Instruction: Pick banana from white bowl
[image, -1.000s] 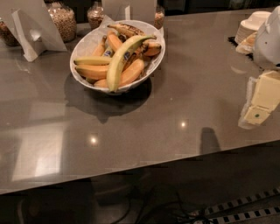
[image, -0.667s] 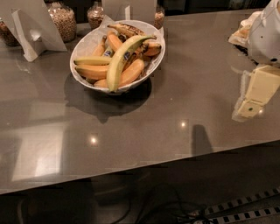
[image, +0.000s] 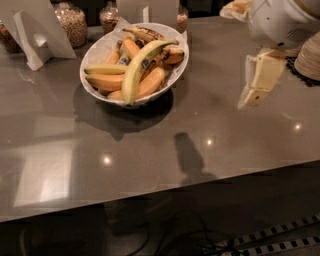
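Note:
The banana (image: 136, 70) is the longest one, greenish-yellow and curved, with a small dark sticker. It lies on top of several shorter orange-yellow bananas in the white bowl (image: 101, 47) at the back left of the table. A brown-spotted banana lies at the bowl's far side. My gripper (image: 249, 99) hangs from the white arm at the upper right. It is above the table, well to the right of the bowl, and touches nothing. Its shadow falls on the table in front of the bowl's right side.
Glass jars of grain (image: 73, 22) and a folded white card stand (image: 36, 31) are behind the bowl at the back left. A stack of paper bowls (image: 310, 56) is at the right edge. The grey table's front edge (image: 160, 192) runs across the lower view, with cables on the floor below.
My gripper has moved left and farther back over the table, toward the bowl. The bowl and the bananas have not moved.

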